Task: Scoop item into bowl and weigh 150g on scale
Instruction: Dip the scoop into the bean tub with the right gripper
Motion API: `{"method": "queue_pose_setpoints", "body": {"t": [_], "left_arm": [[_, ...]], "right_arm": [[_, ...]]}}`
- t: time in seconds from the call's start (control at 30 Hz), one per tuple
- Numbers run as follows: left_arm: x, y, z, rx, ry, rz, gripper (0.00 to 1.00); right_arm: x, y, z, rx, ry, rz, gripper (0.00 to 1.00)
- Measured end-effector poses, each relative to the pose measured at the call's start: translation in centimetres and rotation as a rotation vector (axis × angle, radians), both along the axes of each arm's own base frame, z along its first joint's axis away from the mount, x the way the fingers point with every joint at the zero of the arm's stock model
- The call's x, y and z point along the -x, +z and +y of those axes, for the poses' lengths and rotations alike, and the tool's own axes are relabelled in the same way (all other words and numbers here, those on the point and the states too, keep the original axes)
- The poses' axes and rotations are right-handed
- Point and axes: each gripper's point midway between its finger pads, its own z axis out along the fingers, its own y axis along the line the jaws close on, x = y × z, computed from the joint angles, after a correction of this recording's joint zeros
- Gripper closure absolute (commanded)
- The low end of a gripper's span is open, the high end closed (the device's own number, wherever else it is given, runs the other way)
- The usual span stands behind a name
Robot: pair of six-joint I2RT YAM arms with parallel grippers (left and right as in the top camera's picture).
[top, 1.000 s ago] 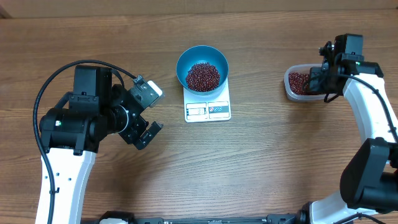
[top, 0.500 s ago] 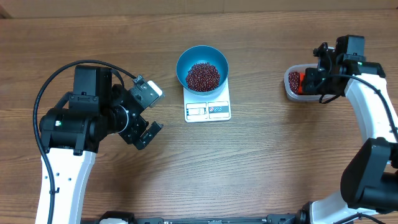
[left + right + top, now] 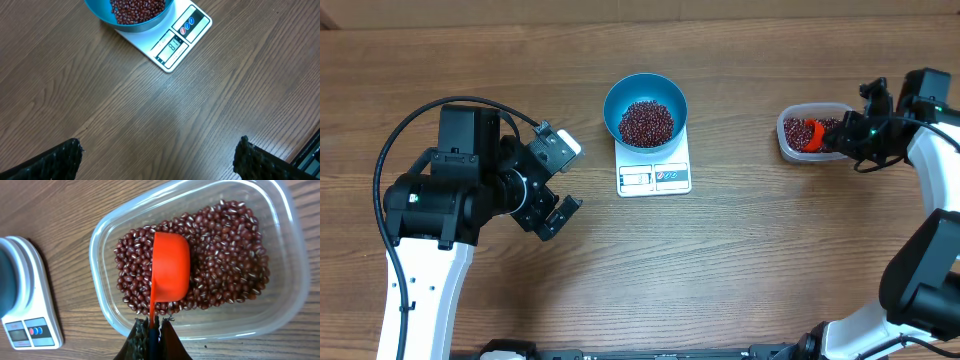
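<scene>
Beans (image 3: pixel 646 122) first: a dark red heap sits in the blue bowl (image 3: pixel 645 85), piled in its middle with bare blue wall showing all round. The bowl stands on the white scale (image 3: pixel 655 178) at the centre of the tabletop (image 3: pixel 720 260), covering the far part of the platform, while the display and buttons face the near edge. From the left wrist view the display shows digits, but they are too small to read with confidence.

Over to the right, well apart from the scale, a clear tub (image 3: pixel 100 280) holds more beans, spread across most of its floor. The red-orange measuring cup (image 3: pixel 170 272) lies right in among them, its smooth outer wall turned up to the wrist camera and its thin handle running back to the tub's near rim. The right gripper (image 3: pixel 150 325) has that handle, jaws pinched tight on it just at the tub's edge, with the arm reaching in from the right side.

On the left, the left gripper (image 3: pixel 565 180) hangs over bare wood, well short of the scale, jaws spread as wide as they go and holding nothing
</scene>
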Motion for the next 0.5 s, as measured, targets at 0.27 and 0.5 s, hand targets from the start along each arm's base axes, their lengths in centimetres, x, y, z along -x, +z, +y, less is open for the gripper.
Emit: {"method": "queue_pose_setpoints", "body": {"t": [0.27, 0.5], "left_arm": [[0.0, 0.0, 0.0, 0.000, 0.000, 0.000, 0.00], [0.0, 0.0, 0.0, 0.000, 0.000, 0.000, 0.00]], "right_arm": [[0.4, 0.2, -1.0, -0.085, -0.067, 0.005, 0.96], [0.7, 0.9, -2.7, -0.165, -0.125, -0.024, 0.96]]}}
